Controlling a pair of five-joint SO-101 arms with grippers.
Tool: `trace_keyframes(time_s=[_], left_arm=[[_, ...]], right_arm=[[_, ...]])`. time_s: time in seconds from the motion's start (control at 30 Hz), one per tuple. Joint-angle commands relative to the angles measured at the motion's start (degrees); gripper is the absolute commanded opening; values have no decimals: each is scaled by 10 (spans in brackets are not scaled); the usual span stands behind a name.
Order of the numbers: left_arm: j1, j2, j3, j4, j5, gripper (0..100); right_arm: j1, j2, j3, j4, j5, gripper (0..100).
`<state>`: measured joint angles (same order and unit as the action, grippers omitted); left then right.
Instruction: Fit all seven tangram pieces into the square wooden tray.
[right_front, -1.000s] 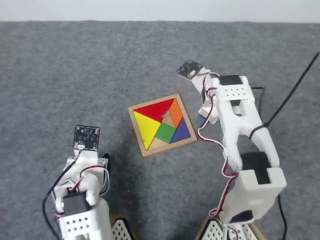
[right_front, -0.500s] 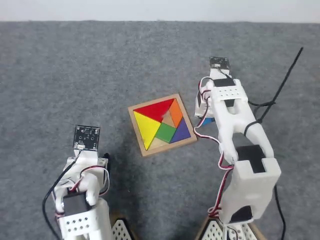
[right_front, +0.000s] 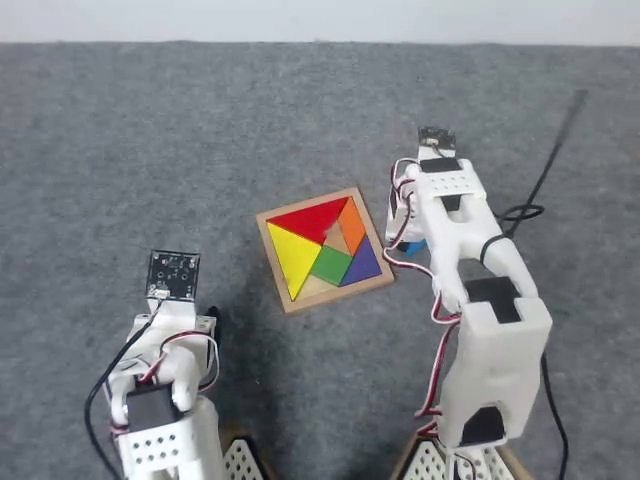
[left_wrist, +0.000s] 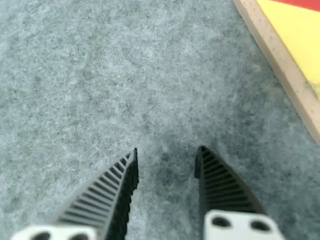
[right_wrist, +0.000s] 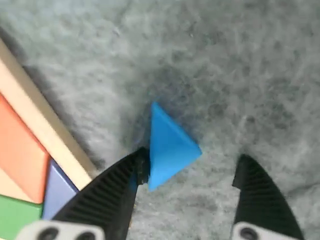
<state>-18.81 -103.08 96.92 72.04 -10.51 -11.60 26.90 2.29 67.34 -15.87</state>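
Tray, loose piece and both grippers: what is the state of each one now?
Wooden tray: partly filled, five coloured pieces inside.
Blue triangle: flat on the mat, outside the tray.
Right gripper: open, fingers on both sides of the blue triangle.
Left gripper: open, empty, above the mat.

grey carpet (right_front: 150, 130) — pale wall strip (right_front: 300, 20) along its far edge

White arms (right_front: 490, 335), black ribbed claws (left_wrist: 167, 155), red cables (right_front: 436, 300)
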Motion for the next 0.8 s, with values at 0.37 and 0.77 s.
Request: trace_keyframes(time_s=[0.37, 0.77], left_arm=[[1, -11, -5, 4, 4, 190], [1, -11, -5, 4, 4, 190]], right_arm=[[21, 36, -72, 20, 72, 6], [33, 36, -137, 92, 194, 9]])
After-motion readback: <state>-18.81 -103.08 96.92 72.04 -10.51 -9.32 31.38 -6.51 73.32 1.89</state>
